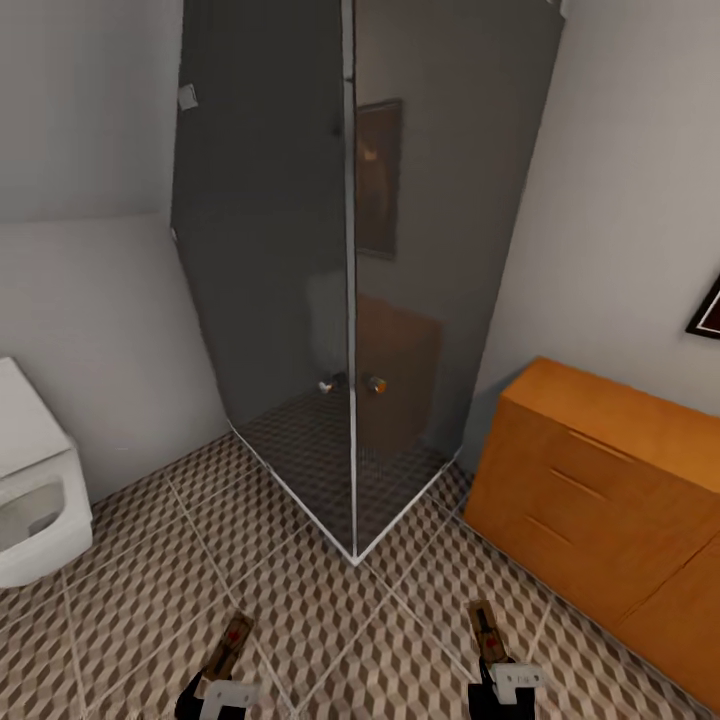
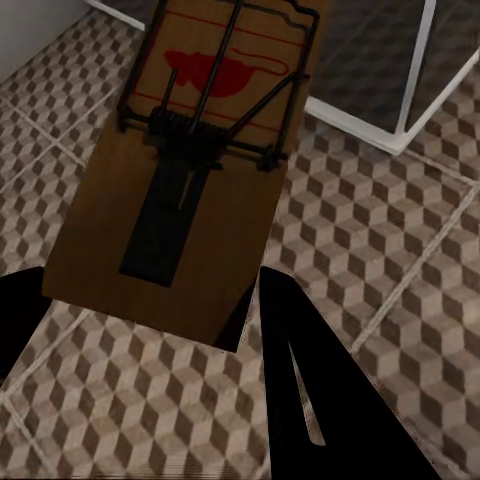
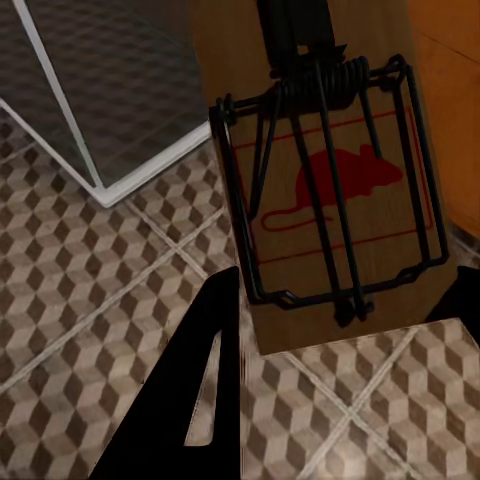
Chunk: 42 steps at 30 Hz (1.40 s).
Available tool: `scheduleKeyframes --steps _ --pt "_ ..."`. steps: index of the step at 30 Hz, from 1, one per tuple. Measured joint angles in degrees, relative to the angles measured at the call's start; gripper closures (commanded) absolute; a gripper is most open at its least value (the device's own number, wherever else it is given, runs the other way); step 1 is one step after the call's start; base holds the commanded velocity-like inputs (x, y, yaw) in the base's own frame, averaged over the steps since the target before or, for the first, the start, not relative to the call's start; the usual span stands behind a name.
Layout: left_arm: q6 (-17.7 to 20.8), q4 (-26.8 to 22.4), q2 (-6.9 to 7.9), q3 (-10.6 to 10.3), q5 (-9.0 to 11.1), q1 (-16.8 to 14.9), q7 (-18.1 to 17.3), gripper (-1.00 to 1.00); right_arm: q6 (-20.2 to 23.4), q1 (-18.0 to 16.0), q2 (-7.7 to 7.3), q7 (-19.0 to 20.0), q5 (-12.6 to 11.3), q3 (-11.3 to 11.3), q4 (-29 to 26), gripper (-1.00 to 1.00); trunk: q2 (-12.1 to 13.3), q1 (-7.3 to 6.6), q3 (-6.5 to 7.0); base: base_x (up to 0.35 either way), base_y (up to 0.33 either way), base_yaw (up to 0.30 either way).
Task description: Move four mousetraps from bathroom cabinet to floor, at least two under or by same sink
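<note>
Each of my grippers carries a mousetrap above the cube-patterned bathroom floor (image 1: 330, 610). The left gripper (image 1: 218, 690) is shut on a tan board with dark wire and a red mouse print, the mousetrap (image 1: 229, 646) (image 2: 190, 170); its black fingers (image 2: 300, 390) clamp the board's near end. The right gripper (image 1: 505, 683) is shut on a second mousetrap (image 1: 486, 630) (image 3: 330, 190), with a black finger (image 3: 200, 390) at its edge. The orange-brown cabinet (image 1: 600, 480) stands at the right against the wall. The bathroom sink is out of view.
A dark glass shower enclosure (image 1: 350, 280) with a white base frame stands straight ahead, its corner pointing toward me. A white toilet (image 1: 30, 490) sits at the left edge. Tiled floor lies between the shower corner and my grippers.
</note>
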Motion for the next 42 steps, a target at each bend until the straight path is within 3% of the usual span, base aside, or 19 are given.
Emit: scheduleKeyframes --steps 27,42 --pt "0.0 0.04 -0.03 0.01 0.0 0.0 0.0 1.0 0.0 -0.01 0.08 0.0 0.01 0.01 0.0 1.0 0.0 0.0 -0.02 0.0 0.0 0.286" --pt "0.0 0.01 -0.09 0.0 -0.01 0.0 0.0 1.0 0.0 0.0 0.09 0.0 0.0 0.01 0.0 1.0 0.0 0.0 -0.75 0.0 0.0 0.235"
